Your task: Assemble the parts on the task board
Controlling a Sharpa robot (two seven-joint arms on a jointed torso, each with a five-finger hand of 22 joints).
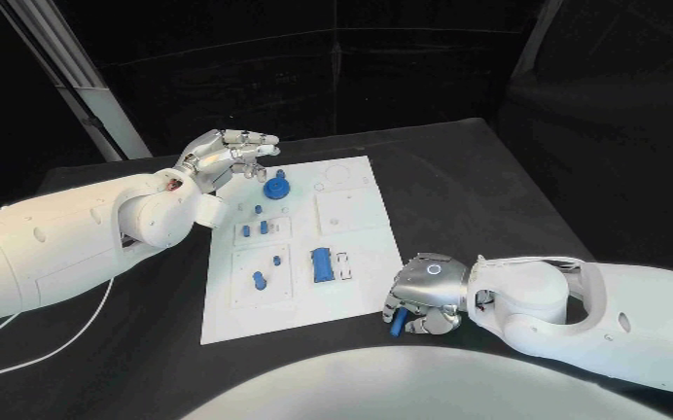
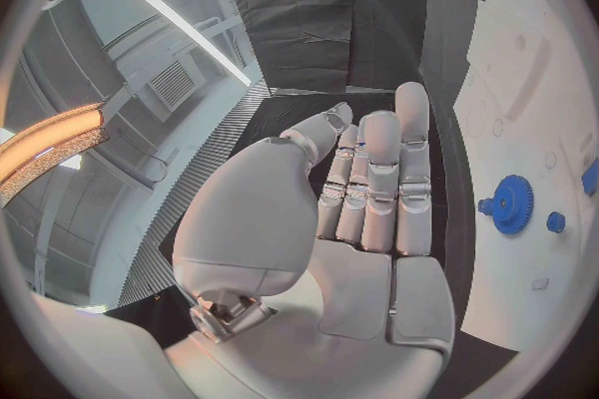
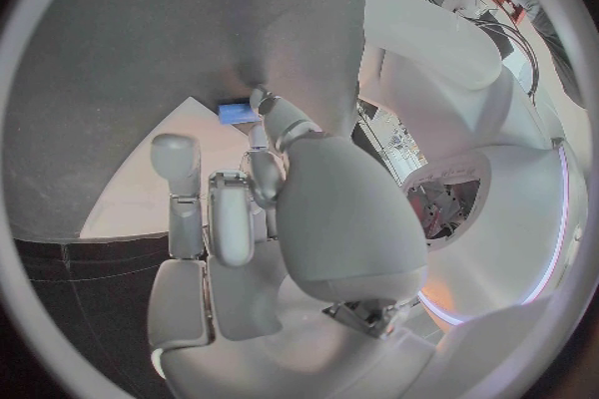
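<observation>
The white task board (image 1: 358, 221) lies in the middle of the black table. A blue gear (image 1: 276, 187) stands near its far left corner, also seen as the gear (image 2: 509, 203) in the left wrist view. Small blue pegs (image 1: 247, 230) and a longer blue block (image 1: 323, 264) sit lower on the board. My left hand (image 1: 225, 157) hovers just off the far left corner, beside the gear, fingers straight and holding nothing (image 2: 374, 190). My right hand (image 1: 424, 294) rests off the near right edge of the board and grips a small blue part (image 1: 399, 323), whose tip (image 3: 234, 112) shows past the fingers.
Black table surface (image 1: 463, 187) surrounds the board, with open room to the right and at the far side. A white cable (image 1: 56, 342) runs across the table at the near left. A pale slanted post (image 1: 85, 80) stands behind the left arm.
</observation>
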